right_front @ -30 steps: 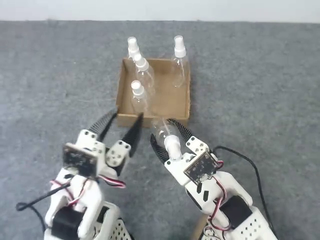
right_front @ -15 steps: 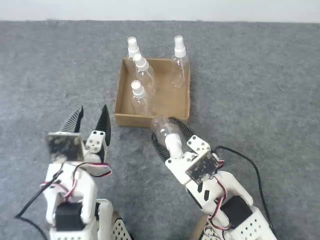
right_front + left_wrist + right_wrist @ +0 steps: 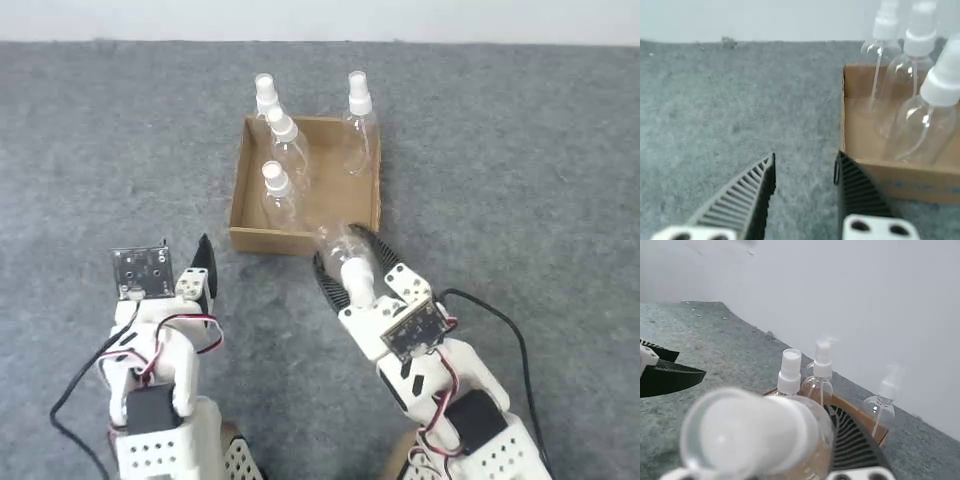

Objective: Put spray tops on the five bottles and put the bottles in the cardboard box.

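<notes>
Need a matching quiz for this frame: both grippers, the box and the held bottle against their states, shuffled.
Things:
1. left gripper
2. right gripper
3. cardboard box
4. held bottle

States:
a. shut around a bottle
b. spray top on, base pointing toward the box
c. open, holding nothing
d. on the grey carpet, with capped bottles standing in it

Pairs: 1-c, 2-a, 3-d, 4-b
</notes>
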{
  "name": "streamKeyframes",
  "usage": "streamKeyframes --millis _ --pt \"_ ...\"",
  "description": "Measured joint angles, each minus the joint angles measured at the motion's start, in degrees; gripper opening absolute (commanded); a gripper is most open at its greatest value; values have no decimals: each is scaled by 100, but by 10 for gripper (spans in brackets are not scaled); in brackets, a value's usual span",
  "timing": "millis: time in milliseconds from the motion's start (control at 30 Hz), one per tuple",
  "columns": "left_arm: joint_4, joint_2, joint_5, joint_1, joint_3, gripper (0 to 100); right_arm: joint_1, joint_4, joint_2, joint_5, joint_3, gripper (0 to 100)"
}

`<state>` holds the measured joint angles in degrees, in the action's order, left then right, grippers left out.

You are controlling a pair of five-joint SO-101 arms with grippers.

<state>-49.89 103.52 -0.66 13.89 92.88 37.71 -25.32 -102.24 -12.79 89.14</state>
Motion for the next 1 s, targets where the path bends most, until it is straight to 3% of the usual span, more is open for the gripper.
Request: streamKeyframes --millis 167,667,1000 --pt "0 0 0 26 70 182 -352 0 -9 0 -141 6" --pt "0 0 0 26 70 184 -387 0 44 0 -1125 6" --pt "0 0 0 26 70 183 -387 9 2365 -9 -2295 6"
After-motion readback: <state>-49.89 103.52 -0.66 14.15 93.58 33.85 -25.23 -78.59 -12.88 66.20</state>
